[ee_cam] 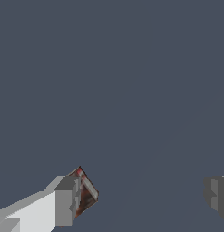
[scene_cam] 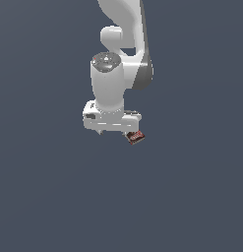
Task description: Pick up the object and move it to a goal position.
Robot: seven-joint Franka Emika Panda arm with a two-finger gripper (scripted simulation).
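Wide-spread end effector (ee_cam: 140, 199), tilted block (ee_cam: 86, 192) below the fingers.

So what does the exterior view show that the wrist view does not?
Only the exterior view shows the white arm and the whole gripper from above, with the block below its end on the exterior view's right. Only the wrist view shows the fingers close up, wide apart, the block below them, the gap between them empty. Both show the small brown-and-red block and the plain dark grey background.

Plain dark grey-blue floor (scene_cam: 54, 197), small tilted block (scene_cam: 136, 137) on it
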